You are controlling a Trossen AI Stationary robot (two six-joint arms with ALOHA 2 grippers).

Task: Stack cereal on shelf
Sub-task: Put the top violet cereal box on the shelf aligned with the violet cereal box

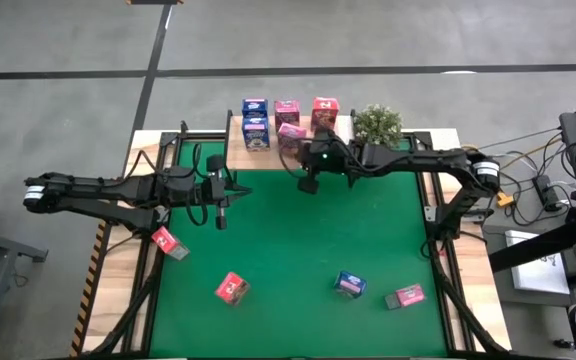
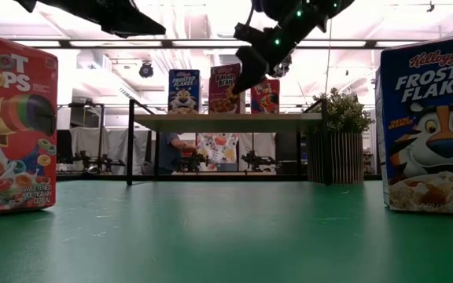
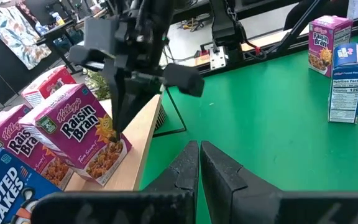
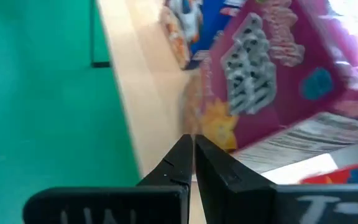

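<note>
The right gripper (image 1: 308, 186), clenched empty, is hovering at the shelf (image 1: 236, 150) edge beside a Raisin Bran box (image 1: 290, 135). A potted plant (image 1: 377, 124) is standing nearby. The left gripper (image 1: 222, 216) is waiting clenched over the green mat (image 1: 298, 250).

shelf (image 1: 268, 150): light wood board on thin black legs, at far edge of green mat, centre.
on shelf: 5 cereal boxes; 2 blue Frosted Flakes (image 1: 255, 133) at left, upright; pink Raisin Bran (image 1: 290, 139) tilted near front edge, 2nd pink one just behind; red box (image 1: 325, 112) at right, upright.
on mat: 4 boxes near front, well apart; red (image 1: 168, 243), pink-red (image 1: 232, 288), blue (image 1: 349, 285), pink (image 1: 406, 296) standing upright.
</note>
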